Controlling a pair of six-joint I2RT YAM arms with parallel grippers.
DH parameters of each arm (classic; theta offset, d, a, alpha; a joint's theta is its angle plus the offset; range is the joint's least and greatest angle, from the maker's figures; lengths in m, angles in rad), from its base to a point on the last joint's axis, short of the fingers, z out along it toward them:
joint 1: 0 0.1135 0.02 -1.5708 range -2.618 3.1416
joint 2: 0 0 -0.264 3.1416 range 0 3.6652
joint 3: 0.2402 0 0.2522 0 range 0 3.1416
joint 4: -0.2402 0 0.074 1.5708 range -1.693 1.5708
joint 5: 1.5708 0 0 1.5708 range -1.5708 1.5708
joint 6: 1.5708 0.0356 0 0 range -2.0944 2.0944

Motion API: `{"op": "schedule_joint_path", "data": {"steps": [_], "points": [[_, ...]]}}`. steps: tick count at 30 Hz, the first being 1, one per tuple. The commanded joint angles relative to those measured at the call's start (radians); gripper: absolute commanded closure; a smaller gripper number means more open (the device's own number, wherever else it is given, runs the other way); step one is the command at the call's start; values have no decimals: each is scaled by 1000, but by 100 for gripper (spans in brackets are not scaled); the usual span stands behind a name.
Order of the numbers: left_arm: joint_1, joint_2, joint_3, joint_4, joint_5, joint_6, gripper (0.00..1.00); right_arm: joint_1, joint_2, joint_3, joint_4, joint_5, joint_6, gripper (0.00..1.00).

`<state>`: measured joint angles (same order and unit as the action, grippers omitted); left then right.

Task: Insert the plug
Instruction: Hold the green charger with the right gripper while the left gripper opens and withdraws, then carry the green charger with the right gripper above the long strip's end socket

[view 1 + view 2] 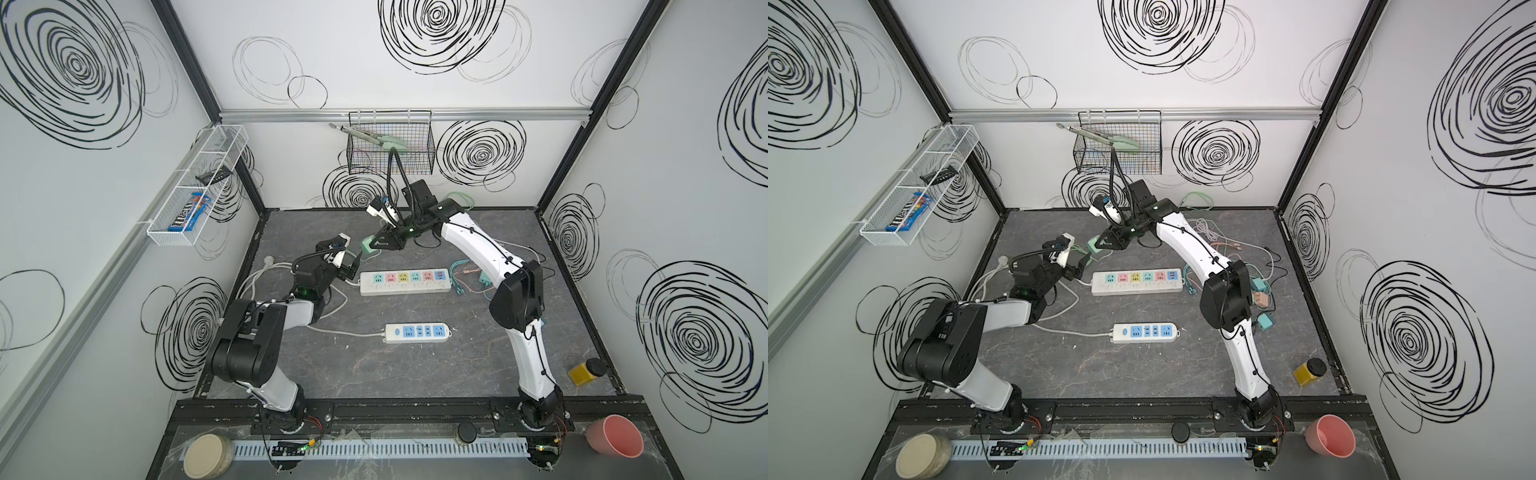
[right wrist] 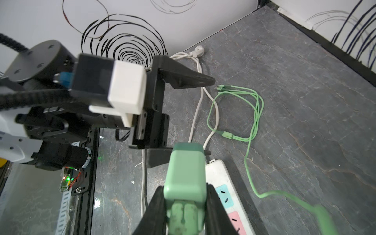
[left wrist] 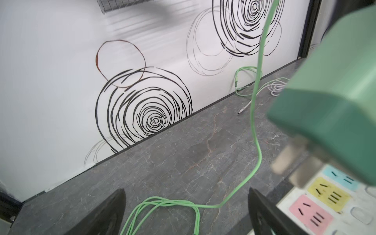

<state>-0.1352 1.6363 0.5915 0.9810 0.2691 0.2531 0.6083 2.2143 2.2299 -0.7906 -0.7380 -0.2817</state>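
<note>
Grey marbled tabletop (image 1: 415, 374), white scribbled walls. The right gripper (image 2: 185, 188) pinches the green plug (image 2: 184, 173), raised off the tabletop toward its back edge, over the left end of the longer of 2 strips (image 1: 405, 282); prongs clear of the sockets. The left gripper (image 3: 186, 190) is spread wide, holding nothing, just beside the plug. Green cable (image 3: 254, 122) trails on the tabletop.

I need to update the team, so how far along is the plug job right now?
Done: the green plug is off the table, clamped in the right hand. In hand: it hangs near the cord end of the coloured power strip, prongs bare and in no socket; the left hand stands open and empty nearby. Left: line the prongs up with a socket and push in.
</note>
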Motion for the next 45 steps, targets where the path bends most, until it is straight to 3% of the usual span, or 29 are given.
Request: {"op": "schedule_joint_path", "data": {"steps": [1,6,16,24,32,36,39,45], "points": [[3,29,37,132,17,-30,4,-2,-22,16,-71,-56,-100,100],[-9,67,53,128,186,28,4,-2,-35,14,-67,-62,-109,100],[-12,120,150,4,329,125,4,-1,-99,-13,-142,-114,-248,100],[-23,161,229,-71,347,181,1,14,-122,-19,-175,-158,-331,100],[-6,194,269,13,403,100,15,15,-124,-26,-206,-157,-357,100],[2,159,233,43,461,60,6,13,-123,-26,-197,-136,-350,100],[25,118,173,59,495,58,6,12,-125,-24,-184,-126,-340,100],[-47,89,211,-170,442,237,7,13,-136,-19,-176,-159,-351,100]]}}
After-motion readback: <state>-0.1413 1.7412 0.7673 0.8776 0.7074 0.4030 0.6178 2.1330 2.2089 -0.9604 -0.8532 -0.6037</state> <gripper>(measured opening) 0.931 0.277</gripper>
